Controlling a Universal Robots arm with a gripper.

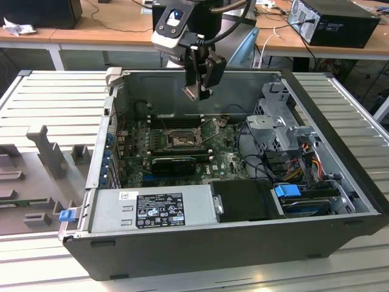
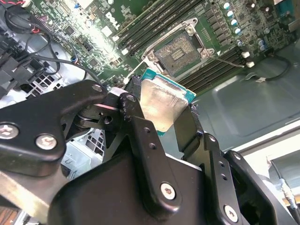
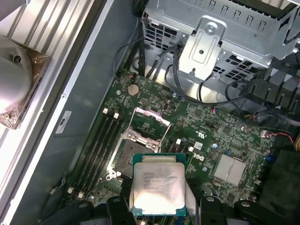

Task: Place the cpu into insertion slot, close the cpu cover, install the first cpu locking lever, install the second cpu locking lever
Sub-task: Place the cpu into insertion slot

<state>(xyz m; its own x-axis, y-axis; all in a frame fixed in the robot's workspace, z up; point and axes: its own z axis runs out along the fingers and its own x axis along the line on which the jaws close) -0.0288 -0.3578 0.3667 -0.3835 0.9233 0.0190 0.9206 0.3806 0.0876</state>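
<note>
The cpu (image 2: 161, 105) is a flat silver-topped square with a green edge, and my gripper (image 2: 161, 101) is shut on it, one black finger on each side. In the exterior view my gripper (image 1: 199, 91) hangs above the motherboard, a little behind the insertion slot (image 1: 179, 139) and well clear of it. In the first wrist view the cpu (image 3: 157, 185) overlaps the near edge of the insertion slot (image 3: 127, 152), whose dark square lies bare. The cpu cover (image 3: 151, 123) is tilted up on the slot's far side. The insertion slot (image 2: 180, 49) is also bare in the second wrist view.
The open computer case (image 1: 340, 140) lies on a ribbed metal table. The grey power supply (image 1: 152, 207) fills its front. A drive cage (image 1: 276, 128) and cables stand at the exterior view's right. Long black memory slots (image 3: 96, 145) flank the socket. A black card (image 1: 173, 163) sits in front of it.
</note>
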